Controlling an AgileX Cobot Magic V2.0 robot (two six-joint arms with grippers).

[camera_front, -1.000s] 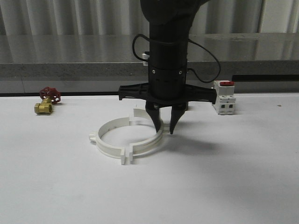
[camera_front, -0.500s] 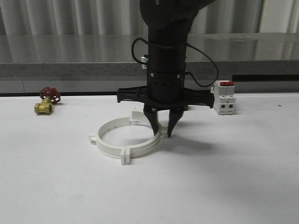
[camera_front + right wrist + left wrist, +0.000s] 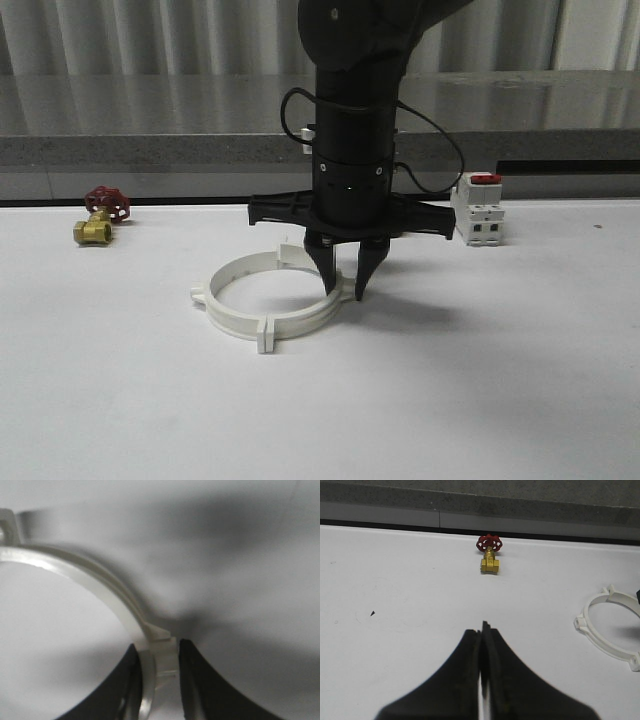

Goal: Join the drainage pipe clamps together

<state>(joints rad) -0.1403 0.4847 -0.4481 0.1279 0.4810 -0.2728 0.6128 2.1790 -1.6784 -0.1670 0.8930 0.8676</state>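
Note:
Two white drainage pipe clamps lie as a ring on the white table in the front view: the left half [image 3: 215, 305] and the right half [image 3: 305, 318], with their front end tabs [image 3: 267, 335] pressed together. My right gripper [image 3: 346, 293] points straight down over the ring's right side. In the right wrist view its fingers [image 3: 159, 647] are shut on the band [image 3: 100, 578], at the middle tab. My left gripper [image 3: 482, 625] is shut on nothing over bare table. The left half's edge [image 3: 580, 623] lies off to one side of it.
A brass valve with a red handwheel [image 3: 100, 215] [image 3: 489, 555] sits at the back left. A white boxy switch with a red top [image 3: 478, 208] stands at the back right. A grey ledge [image 3: 150, 150] runs behind the table.
The right gripper has shifted slightly left with the right half. The gap between the front end tabs has closed, so the two halves now meet there.

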